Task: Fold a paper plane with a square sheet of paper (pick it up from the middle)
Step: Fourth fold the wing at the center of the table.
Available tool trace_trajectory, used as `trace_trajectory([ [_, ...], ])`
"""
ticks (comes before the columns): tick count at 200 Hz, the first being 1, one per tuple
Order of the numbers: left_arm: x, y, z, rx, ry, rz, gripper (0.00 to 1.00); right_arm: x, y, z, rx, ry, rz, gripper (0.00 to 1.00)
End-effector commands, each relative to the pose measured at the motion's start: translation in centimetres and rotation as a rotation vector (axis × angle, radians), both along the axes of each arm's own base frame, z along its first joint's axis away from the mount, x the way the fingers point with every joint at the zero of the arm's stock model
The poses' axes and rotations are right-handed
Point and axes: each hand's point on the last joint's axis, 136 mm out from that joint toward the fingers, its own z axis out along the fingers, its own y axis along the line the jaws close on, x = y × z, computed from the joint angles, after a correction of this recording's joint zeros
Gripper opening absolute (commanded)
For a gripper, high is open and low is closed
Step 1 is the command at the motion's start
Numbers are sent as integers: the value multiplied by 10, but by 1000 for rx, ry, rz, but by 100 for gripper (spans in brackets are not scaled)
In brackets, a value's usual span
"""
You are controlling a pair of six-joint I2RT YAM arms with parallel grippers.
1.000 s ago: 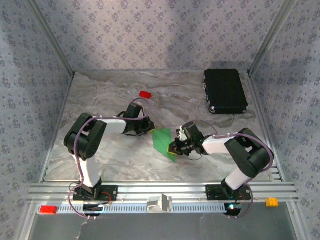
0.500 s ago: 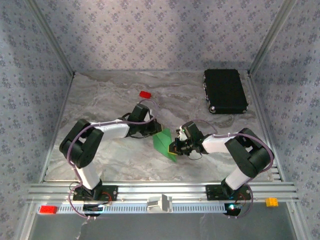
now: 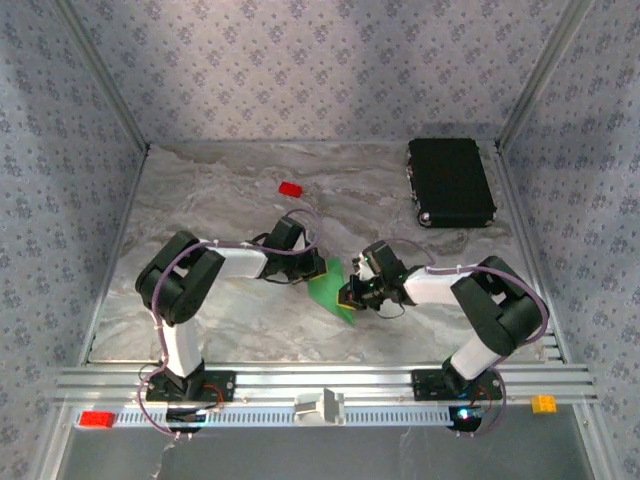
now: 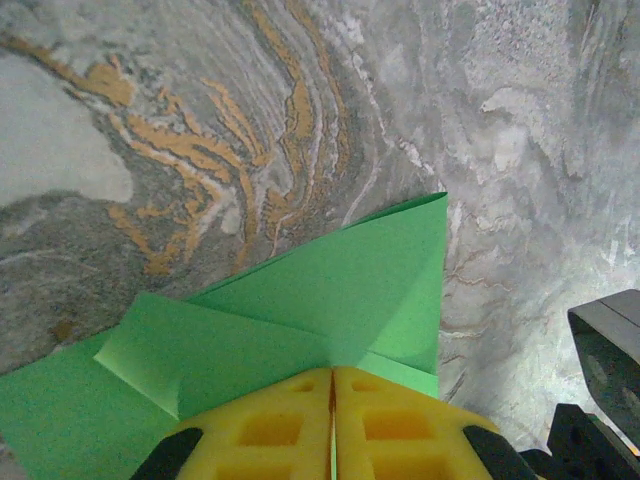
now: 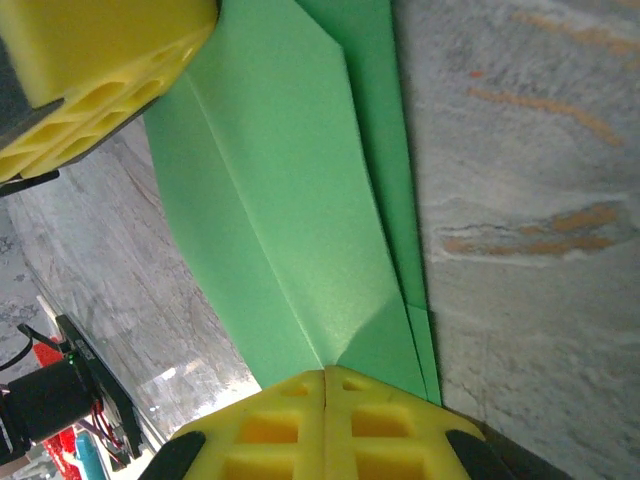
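Shifting slightly toward our bases, our left gripper (image 3: 318, 268) is still meeting the sheet of paper (image 3: 335, 292), which it was already at a second ago. Our right gripper (image 3: 350, 297) is keeping its place.

From the top camera, we are seeing the green sheet, already partly folded, lying well apart from the case, nearer our bases and to its left. Our left gripper is taking the sheet's edge away from the case and our right gripper the edge toward it. The small red block (image 3: 290, 189) is lying left of the case, untouched.

At the left wrist, our left gripper (image 4: 332, 400) is pressing its yellow pads together on the sheet of paper (image 4: 340, 290), just behind where two folded flaps are meeting. We judge this grip is steadying the creases.

At the right wrist, our right gripper (image 5: 325, 405) is likewise pinching the sheet of paper (image 5: 290, 200) at the end of its long centre fold, probably so the ridge stays sharp. The left gripper's pads (image 5: 100, 70) are showing at the opposite edge.

We are finding no brand, label or legible writing anywhere.
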Motion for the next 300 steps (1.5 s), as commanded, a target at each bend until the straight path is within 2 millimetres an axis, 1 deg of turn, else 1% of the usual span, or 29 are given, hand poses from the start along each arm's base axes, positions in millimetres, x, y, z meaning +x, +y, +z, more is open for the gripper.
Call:
trace_trajectory([
  [1,-15,11,-25,49,63,7,9,2,1,13,-17,-2,3,3],
  [17,-16,12,-26,51,64,5,9,11,9,23,-1,-28,-3,3],
  [34,-16,12,-25,50,63,3,9,19,17,25,1,-33,3,5],
  [42,-17,12,-26,51,64,0,9,22,20,23,-4,-32,2,5],
  [56,-17,12,-25,49,63,2,9,22,26,15,-6,-16,14,5],
  [65,-17,12,-25,50,63,2,8,20,25,4,-33,3,14,6],
  [86,-17,13,-25,53,62,4,8,7,18,-19,-73,53,14,6],
  [97,-17,15,-26,55,63,8,8,-1,14,-25,-73,69,9,6],
  [112,-16,16,-27,57,65,10,8,-9,10,-25,-70,72,8,6],
  [142,-16,20,-31,64,75,23,8,-20,4,-14,-65,57,16,8],
  [161,-16,21,-33,66,78,26,8,-29,-2,-13,-62,60,20,9],
  [208,-16,21,-35,65,83,30,8,-60,-16,-20,-65,79,11,11],
  [227,-16,21,-36,64,85,32,8,-69,-22,-22,-65,78,3,11],
  [250,-16,21,-36,64,87,32,8,-78,-28,-25,-71,78,6,12],
  [278,-16,21,-35,63,85,32,8,-89,-39,-34,-92,94,-1,12],
  [300,-16,21,-35,64,85,34,8,-91,-43,-34,-90,88,-11,13],
])
